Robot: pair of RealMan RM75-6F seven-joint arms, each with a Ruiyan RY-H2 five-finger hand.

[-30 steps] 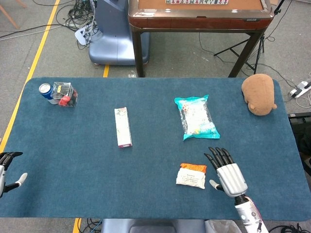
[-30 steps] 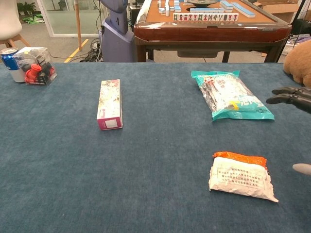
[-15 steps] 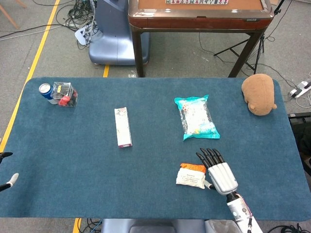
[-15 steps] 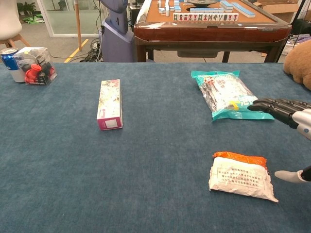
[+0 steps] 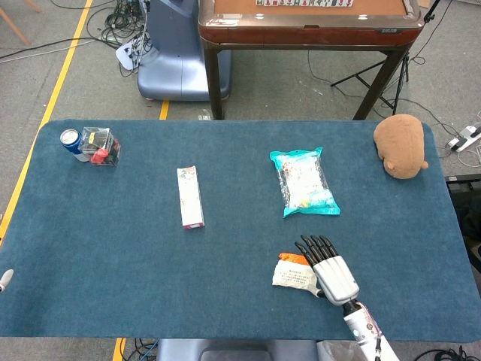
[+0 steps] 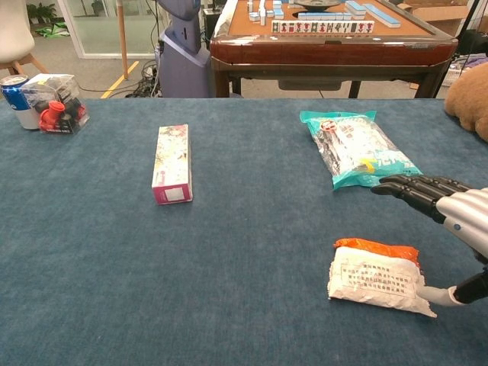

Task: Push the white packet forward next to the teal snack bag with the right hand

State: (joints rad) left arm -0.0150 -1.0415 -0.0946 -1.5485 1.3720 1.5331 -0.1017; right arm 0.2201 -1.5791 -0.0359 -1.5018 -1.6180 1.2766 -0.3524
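Observation:
The white packet (image 5: pixel 293 275) (image 6: pixel 375 278), orange along its far edge, lies flat near the table's front right. Farther back lies the teal snack bag (image 5: pixel 304 181) (image 6: pixel 357 149), well apart from it. My right hand (image 5: pixel 329 271) (image 6: pixel 448 215) hovers at the packet's right side with its fingers stretched forward and apart, holding nothing. In the chest view its thumb tip meets the packet's near right corner. Of my left hand (image 5: pixel 5 278) only a pale fingertip shows at the left edge of the head view.
A pink and white box (image 5: pixel 190 197) (image 6: pixel 172 163) lies left of centre. A blue can (image 5: pixel 71 141) and a clear box of red items (image 5: pixel 99 145) stand at the far left corner. A brown plush (image 5: pixel 400 145) sits far right. A mahjong table (image 5: pixel 308 22) stands beyond.
My right hand has slid left and come against the packet's right side. My left hand has drawn back off the left edge. The packet has not visibly moved.

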